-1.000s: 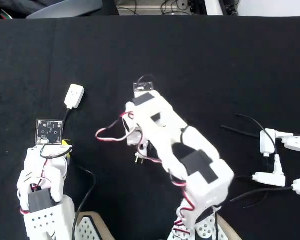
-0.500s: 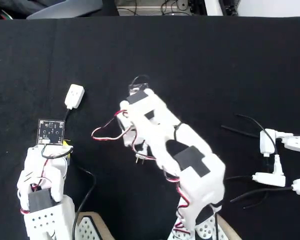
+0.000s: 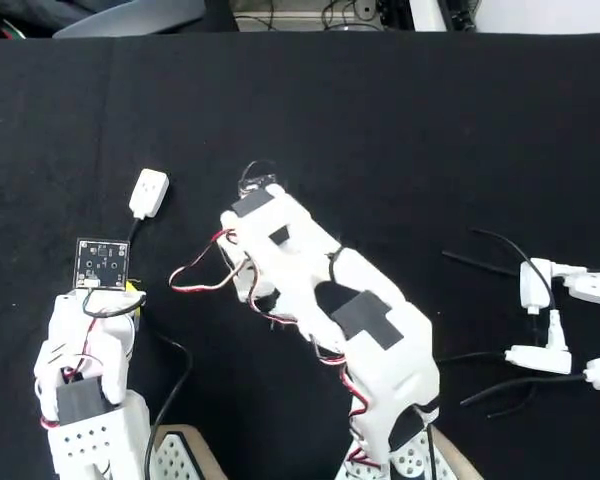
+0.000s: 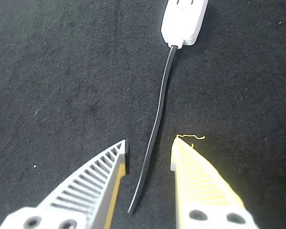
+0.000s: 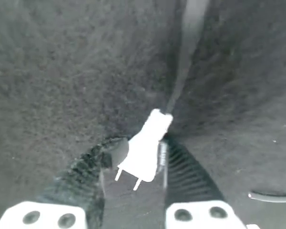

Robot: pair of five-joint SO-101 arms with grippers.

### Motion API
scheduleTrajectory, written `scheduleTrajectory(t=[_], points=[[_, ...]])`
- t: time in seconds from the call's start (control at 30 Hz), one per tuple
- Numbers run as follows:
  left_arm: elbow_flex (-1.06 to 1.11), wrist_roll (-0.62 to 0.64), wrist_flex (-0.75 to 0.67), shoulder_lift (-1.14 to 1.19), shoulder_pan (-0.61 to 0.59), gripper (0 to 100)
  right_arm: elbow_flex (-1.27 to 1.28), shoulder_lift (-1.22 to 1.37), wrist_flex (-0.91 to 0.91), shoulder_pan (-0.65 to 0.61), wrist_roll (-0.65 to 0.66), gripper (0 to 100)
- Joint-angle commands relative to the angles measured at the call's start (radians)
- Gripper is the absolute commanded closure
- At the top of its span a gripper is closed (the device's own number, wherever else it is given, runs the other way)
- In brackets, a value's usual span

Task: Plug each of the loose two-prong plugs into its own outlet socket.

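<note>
Black cloth covers the surface from edge to edge, and both arms are out on it. Over on the near left, the left arm sits upright, its end effector spread apart with nothing gripped. A black cord runs straight through the gap between the two fingers. Follow that cord farther out and there's the white outlet socket, lying flat on the cloth just beyond the fingertips, on the far-left side of the surface. Now to the middle: the right arm leans from its near base out toward the far left, its wrist just right of the socket and apart from it. The right end effector is clamped on a white two-prong plug, squeezed between both fingers. The prongs point back toward the wrist, and the plug's dark cord trails away over the cloth. Well off at the right edge lies a cluster of white plugs and sockets with black cords looping around them.
</note>
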Motion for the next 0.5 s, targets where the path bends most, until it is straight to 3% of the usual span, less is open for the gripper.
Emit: scheduleTrajectory(t=[0.0, 0.1, 0.27, 0.47], points=[[-0.001, -0.009, -0.015, -0.005, -0.004, 84, -0.022, 0.041, 0.08, 0.028, 0.034, 98.7], [-0.001, -0.009, -0.015, -0.005, -0.002, 84, -0.074, 0.042, 0.18, 0.097, 0.181, 98.6], [-0.001, -0.009, -0.015, -0.005, -0.002, 84, -0.188, 0.041, 0.21, 0.249, 0.304, 98.6], [-0.001, -0.009, -0.014, -0.005, -0.002, 84, -0.361, 0.042, 0.279, 0.342, 0.5, 98.7]])
